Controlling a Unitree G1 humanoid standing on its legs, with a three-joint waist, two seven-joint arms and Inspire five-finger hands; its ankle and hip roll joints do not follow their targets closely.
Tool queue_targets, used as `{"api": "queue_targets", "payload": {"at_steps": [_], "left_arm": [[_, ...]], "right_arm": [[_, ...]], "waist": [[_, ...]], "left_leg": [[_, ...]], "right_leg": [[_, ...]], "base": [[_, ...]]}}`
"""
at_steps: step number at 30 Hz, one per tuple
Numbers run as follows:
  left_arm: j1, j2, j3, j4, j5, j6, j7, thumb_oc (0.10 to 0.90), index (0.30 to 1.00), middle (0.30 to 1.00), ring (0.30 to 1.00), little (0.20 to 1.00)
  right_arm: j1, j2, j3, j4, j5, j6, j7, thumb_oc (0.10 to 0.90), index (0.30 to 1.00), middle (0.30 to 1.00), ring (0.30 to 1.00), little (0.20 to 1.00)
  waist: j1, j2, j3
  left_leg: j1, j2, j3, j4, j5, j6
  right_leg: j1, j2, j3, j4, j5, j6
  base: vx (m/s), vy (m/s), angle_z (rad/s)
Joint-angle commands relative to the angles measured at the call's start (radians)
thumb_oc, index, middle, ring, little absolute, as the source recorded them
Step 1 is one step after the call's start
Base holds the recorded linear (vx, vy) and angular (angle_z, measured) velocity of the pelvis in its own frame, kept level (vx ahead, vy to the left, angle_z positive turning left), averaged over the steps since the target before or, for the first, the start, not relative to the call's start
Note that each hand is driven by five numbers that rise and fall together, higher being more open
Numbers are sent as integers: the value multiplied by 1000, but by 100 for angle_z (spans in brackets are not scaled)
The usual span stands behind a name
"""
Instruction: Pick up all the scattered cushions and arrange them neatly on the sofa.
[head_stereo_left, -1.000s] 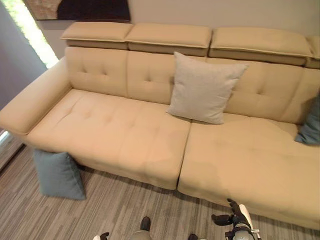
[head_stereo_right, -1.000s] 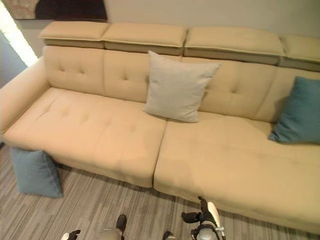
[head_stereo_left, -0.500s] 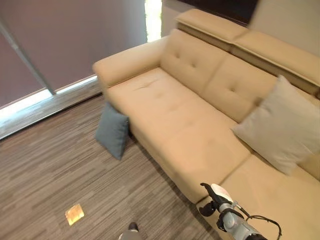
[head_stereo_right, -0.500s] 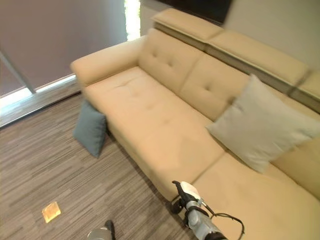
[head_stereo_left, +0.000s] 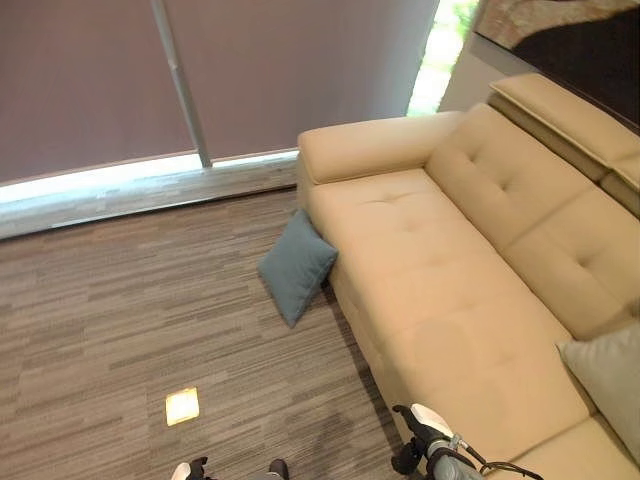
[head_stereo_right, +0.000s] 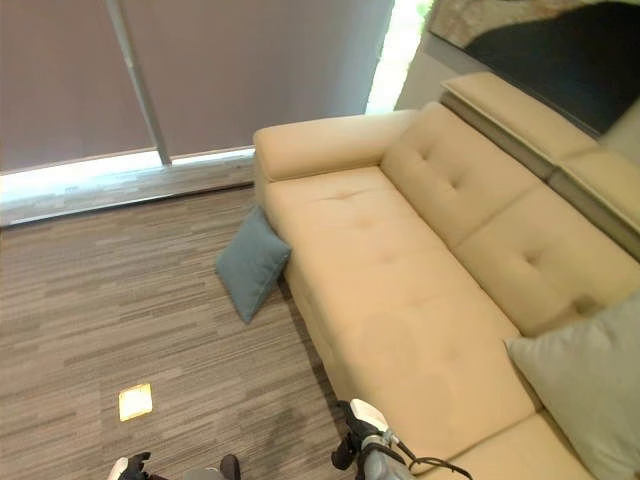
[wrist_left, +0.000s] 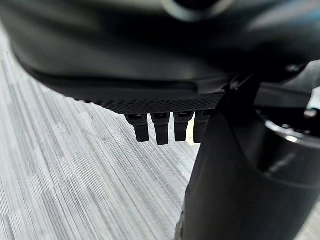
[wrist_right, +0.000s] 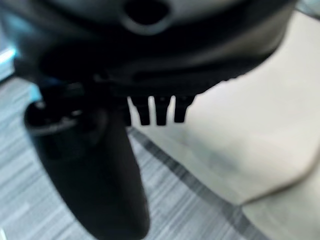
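Note:
A blue-grey cushion (head_stereo_left: 296, 265) stands on the floor, leaning against the front of the beige sofa (head_stereo_left: 440, 280) near its armrest. A light grey cushion (head_stereo_right: 590, 385) rests on the seat against the backrest at the right edge. My right hand (head_stereo_left: 425, 443) hangs low by the sofa's front edge; in its wrist view the fingers (wrist_right: 155, 111) are straight and hold nothing, above the sofa seat (wrist_right: 245, 135). My left hand (head_stereo_right: 128, 466) sits at the bottom edge, its fingers (wrist_left: 160, 128) straight over the striped floor, empty.
Grey striped carpet (head_stereo_left: 120, 320) spreads left of the sofa, with a small bright square plate (head_stereo_left: 181, 406) set in it. A blind-covered window with an upright post (head_stereo_left: 185, 85) lines the far side. A dark picture (head_stereo_left: 570, 35) hangs above the backrest.
The camera has swung left: the sofa's armrest end, the window and open floor now show, and the grey cushion sits at the right edge. Both hands stay low and empty.

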Motion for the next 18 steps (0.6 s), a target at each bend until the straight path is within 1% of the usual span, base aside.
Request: {"api": "queue_targets", "payload": {"at_steps": [1, 2, 4, 5, 6, 7, 8, 9, 10, 11, 12, 13, 14, 15, 16, 17, 18], "left_arm": [[0, 32, -22, -3, 52, 17, 35, 800, 900, 900, 900, 900], [-5, 38, -25, -1, 54, 20, 40, 800, 900, 900, 900, 900], [-22, 45, -25, -1, 50, 23, 43, 800, 900, 900, 900, 900], [-41, 45, -27, -13, 37, 17, 44, 800, 900, 900, 900, 900], [-42, 45, -27, -13, 37, 17, 44, 800, 900, 900, 900, 900], [-52, 43, -29, -18, 35, 15, 41, 800, 900, 900, 900, 900], [-66, 39, -36, -23, 33, 11, 33, 800, 900, 900, 900, 900], [-66, 39, -36, -23, 33, 11, 33, 800, 900, 900, 900, 900], [-66, 35, -39, -23, 36, 9, 32, 800, 900, 900, 900, 900], [-66, 34, -39, -23, 36, 9, 32, 800, 900, 900, 900, 900], [-56, 21, -52, -19, 56, 7, 21, 800, 900, 900, 900, 900], [-54, 16, -64, -18, 67, 8, 25, 800, 900, 900, 900, 900], [-47, 11, -63, -19, 72, 9, 21, 800, 900, 900, 900, 900], [-47, 11, -64, -19, 72, 9, 21, 800, 900, 900, 900, 900], [-28, -2, -63, -19, 71, 3, 21, 800, 900, 900, 900, 900], [-27, -5, -63, -20, 71, 4, 23, 800, 900, 900, 900, 900], [-25, -3, -56, -28, 71, 6, 25, 800, 900, 900, 900, 900]], "right_arm": [[-52, -29, -85, -83, 72, -31, -57, 800, 900, 900, 900, 900], [-46, -30, -93, -98, 88, -34, -63, 800, 900, 900, 900, 900], [-43, -36, -84, -123, 92, -37, -67, 800, 900, 900, 900, 900], [-50, -37, -71, -113, 90, -40, -71, 800, 900, 900, 900, 900], [-51, -37, -71, -113, 90, -40, -71, 800, 900, 900, 900, 900], [-56, -38, -66, -106, 88, -37, -73, 800, 900, 900, 900, 900], [-64, -41, -66, -87, 83, -29, -75, 800, 900, 900, 900, 900], [-64, -41, -66, -87, 83, -29, -76, 800, 900, 900, 900, 900], [-66, -42, -65, -85, 80, -30, -78, 800, 900, 900, 900, 900], [-66, -42, -65, -84, 80, -30, -78, 800, 900, 900, 900, 900], [-54, -45, -72, -81, 78, -31, -81, 800, 900, 900, 900, 900], [-41, -43, -69, -84, 86, -39, -79, 800, 900, 900, 900, 900], [-34, -43, -71, -87, 87, -41, -74, 800, 900, 900, 900, 900], [-34, -43, -71, -87, 87, -40, -74, 800, 900, 900, 900, 900], [-25, -52, -78, -97, 93, -50, -78, 800, 900, 900, 900, 900], [-25, -52, -78, -102, 94, -52, -80, 800, 900, 900, 900, 900], [-24, -55, -79, -108, 90, -49, -82, 800, 900, 900, 900, 900]], "waist": [[-57, 26, 37], [-73, 30, 44], [-101, 34, 63], [-120, 26, 88], [-121, 27, 86], [-130, 18, 94], [-140, 4, 101], [-143, 6, 103], [-147, 1, 104], [-149, 3, 105], [-157, 3, 92], [-165, 5, 85], [-170, 7, 79], [-171, 5, 77], [-177, 14, 70], [-183, 10, 76], [-182, 2, 88]], "left_leg": [[20, -18, -128, -62, -37, -24], [29, -23, -160, -64, -37, -22], [40, -30, -215, -58, -41, -22], [57, -50, -264, -46, -55, -25], [55, -49, -265, -46, -53, -25], [63, -65, -291, -45, -60, -26], [79, -95, -326, -49, -67, -32], [82, -93, -330, -49, -68, -33], [94, -105, -337, -60, -71, -35], [97, -103, -340, -62, -72, -35], [138, -119, -361, -74, -89, -44], [155, -116, -364, -66, -108, -51], [156, -111, -360, -43, -111, -61], [152, -113, -361, -43, -108, -60], [130, -105, -334, 59, -97, -97], [78, -85, -289, 175, -59, -135], [-4, -52, -238, 310, -16, -164]], "right_leg": [[-81, 95, 302, -91, 140, 38], [-117, 128, 363, -67, 125, 23], [-194, 207, 442, -65, 57, -5], [-238, 290, 482, -133, -7, -14], [-238, 290, 481, -137, -3, -14], [-254, 324, 492, -183, 1, -5], [-291, 360, 477, -257, 31, 10], [-286, 361, 473, -260, 31, 9], [-303, 372, 449, -289, 49, 10], [-299, 374, 445, -291, 49, 9], [-292, 367, 379, -338, 57, 6], [-267, 388, 404, -354, 43, -8], [-255, 404, 421, -363, 39, -17], [-257, 402, 421, -367, 42, -16], [-220, 413, 427, -392, 31, -29], [-197, 416, 439, -403, 27, -39], [-177, 411, 443, -414, 19, -49]], "base": [[81, 137, 81], [125, 82, 144], [203, 7, 128], [213, -46, 83], [236, -70, 106], [245, -61, 95], [252, -63, 85], [260, -52, 57], [98, -18, 62], [396, -81, 53], [443, -118, 45], [533, -153, 43], [224, -87, 55], [283, -100, 42], [248, -97, 12], [270, -124, 7], [69, -58, 11]]}}
